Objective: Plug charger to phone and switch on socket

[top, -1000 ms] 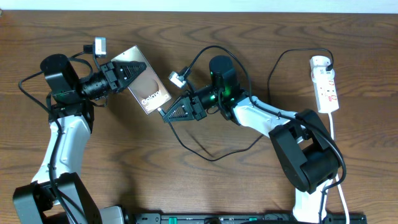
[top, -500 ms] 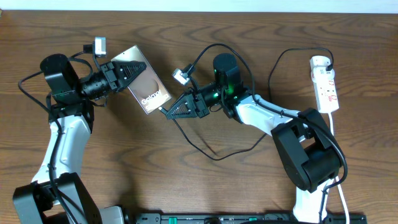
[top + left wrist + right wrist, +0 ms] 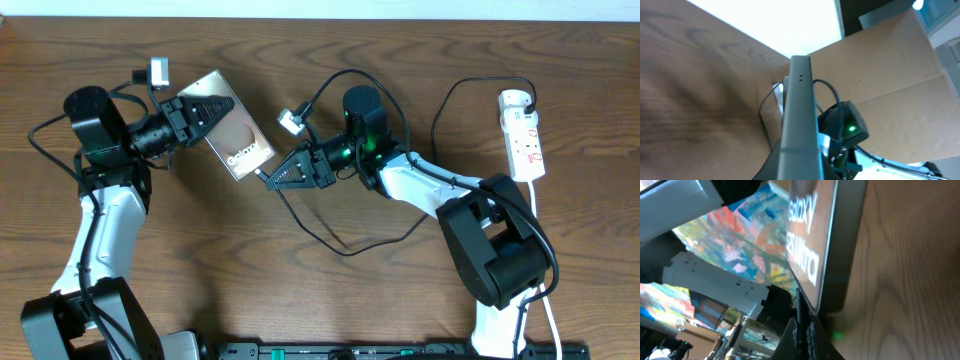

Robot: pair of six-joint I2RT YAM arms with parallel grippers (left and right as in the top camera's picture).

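While the phone (image 3: pixel 243 140) is clamped at its 11 o'clock end between the closed fingers of the left gripper (image 3: pixel 215 108), it is held at about 10 o'clock from the middle of the table (image 3: pixel 200 260). Its long axis runs from 11 o'clock to 5 o'clock in the overhead view. The glossy face with white "Galaxy" lettering is turned upward. In the left wrist view the slab is seen edge-on, straight ahead of the camera. Whether its lower end rests on the wood cannot be told.

At the phone's 5 o'clock end the right gripper (image 3: pixel 268 179) is placed, pointing toward 9 o'clock. Its fingers (image 3: pixel 792 340) are pressed together on the small connector tip of the charger (image 3: pixel 340 253). In the right wrist view the tip is seen just beside the phone's bottom edge. Whether it is seated in the port cannot be told.

From the right gripper the thin black cable is looped toward 6 o'clock, then toward 3 o'clock under the right arm, and is led up in an arc to the 12 o'clock end of the socket (image 3: pixel 525 140).

The socket is laid flat near the table's 3 o'clock edge, well apart from both grippers, with its length along the 12-to-6 line. Its white cord (image 3: pixel 536 215) is trailed toward 6 o'clock. Red marks are seen on it, but the position of its switches cannot be made out.
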